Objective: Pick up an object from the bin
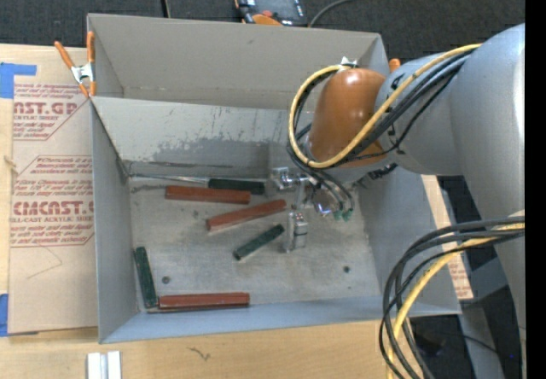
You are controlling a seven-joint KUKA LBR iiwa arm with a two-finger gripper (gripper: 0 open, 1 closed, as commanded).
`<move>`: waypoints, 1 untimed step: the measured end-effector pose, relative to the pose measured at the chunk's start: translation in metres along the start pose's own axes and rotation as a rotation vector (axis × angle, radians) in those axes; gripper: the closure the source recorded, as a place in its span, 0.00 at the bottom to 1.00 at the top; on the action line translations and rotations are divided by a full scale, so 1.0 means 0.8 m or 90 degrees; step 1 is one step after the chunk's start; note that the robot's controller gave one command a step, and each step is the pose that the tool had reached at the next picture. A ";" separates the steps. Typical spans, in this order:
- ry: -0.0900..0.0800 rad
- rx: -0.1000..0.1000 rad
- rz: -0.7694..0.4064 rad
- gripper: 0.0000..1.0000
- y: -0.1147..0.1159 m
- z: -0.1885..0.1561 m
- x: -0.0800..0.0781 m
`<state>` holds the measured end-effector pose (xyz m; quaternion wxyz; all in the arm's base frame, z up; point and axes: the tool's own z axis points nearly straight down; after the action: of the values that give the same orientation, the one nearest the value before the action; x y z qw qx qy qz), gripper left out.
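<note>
Overall, the grey arm (478, 113) is a large item, entering from 3 o'clock with yellow and black cables (299, 113) looped round its orange wrist cover (341, 113). Next, the grey metal bin (111, 198) has a scuffed floor carrying six slim bars, all lying flat and loose.

Three are red-brown. One (207, 194) lies toward 10 o'clock of the floor's centre. One (246, 217) lies slanted just at centre. One (203, 301) runs along the 6 o'clock wall.

Three are dark green. One (237, 186) lies near the 12 o'clock wall. One (143, 276) lies along the 8 o'clock side, its lower end close to the red-brown bar there. One short bar (258, 242) lies just 5 o'clock of centre.

That short green bar is straight, narrow, matt and square-edged. It is tilted, its higher end pointing toward 2 o'clock, and it lies just below the slanted red-brown bar.

Finally, the jaws are low over the floor just beside that higher end, on its 3 o'clock side. Whether they are spread or pressed together cannot be told; no bar shows between them.
</note>
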<state>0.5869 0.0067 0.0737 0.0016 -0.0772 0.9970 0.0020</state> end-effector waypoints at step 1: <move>0.003 0.001 -0.214 0.00 0.046 0.006 0.046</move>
<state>0.5447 0.0373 0.0693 -0.0003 -0.2428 0.9701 0.0009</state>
